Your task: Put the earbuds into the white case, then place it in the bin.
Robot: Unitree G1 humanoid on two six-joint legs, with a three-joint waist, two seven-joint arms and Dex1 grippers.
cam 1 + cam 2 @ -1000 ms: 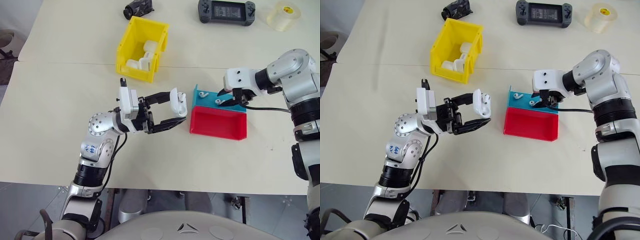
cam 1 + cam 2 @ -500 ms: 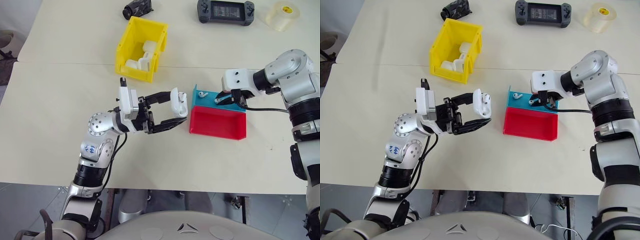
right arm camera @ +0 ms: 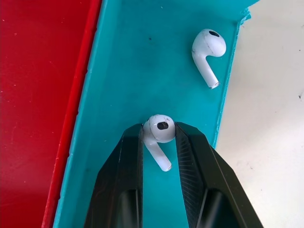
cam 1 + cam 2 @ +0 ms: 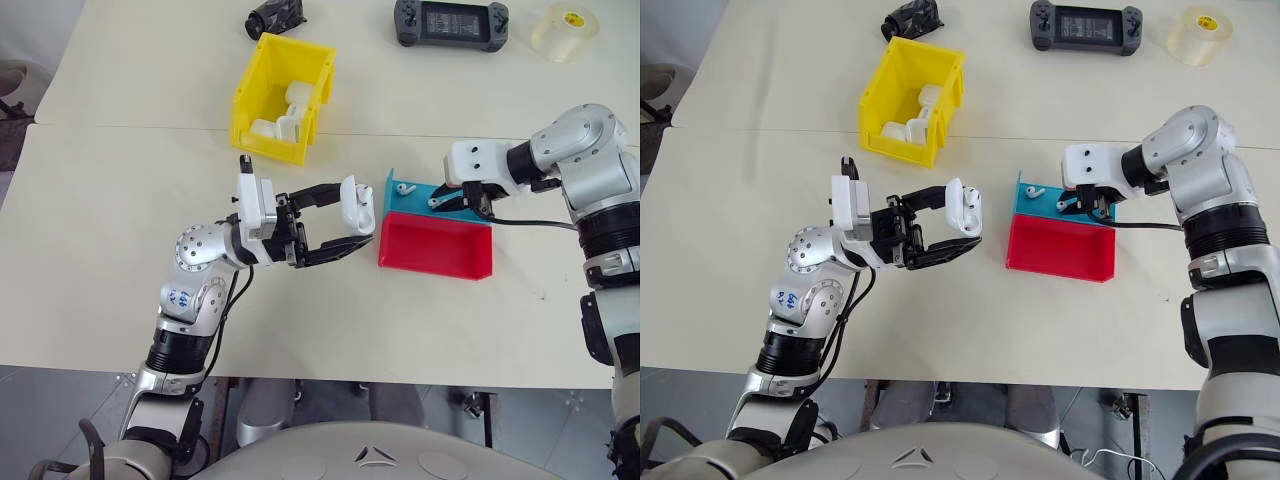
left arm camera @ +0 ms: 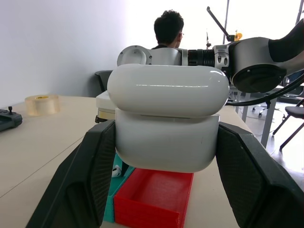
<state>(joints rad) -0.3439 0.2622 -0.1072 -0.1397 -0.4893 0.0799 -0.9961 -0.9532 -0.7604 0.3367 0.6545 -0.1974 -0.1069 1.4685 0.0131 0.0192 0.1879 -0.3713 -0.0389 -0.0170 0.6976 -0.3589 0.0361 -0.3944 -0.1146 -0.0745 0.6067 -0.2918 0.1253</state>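
Cream tabletop [image 4: 120, 200], left fingers [image 5: 90, 175] clamping white case [image 5: 167, 121], right fingers [image 3: 123, 180] pinching earbud [image 3: 159, 133].

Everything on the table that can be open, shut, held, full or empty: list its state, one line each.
white case: lid open, clamped in the left gripper.
gripped earbud: pinched by the right gripper over the blue tray.
second earbud: loose in the blue tray.
red tray: empty.
bin: holds white pieces.
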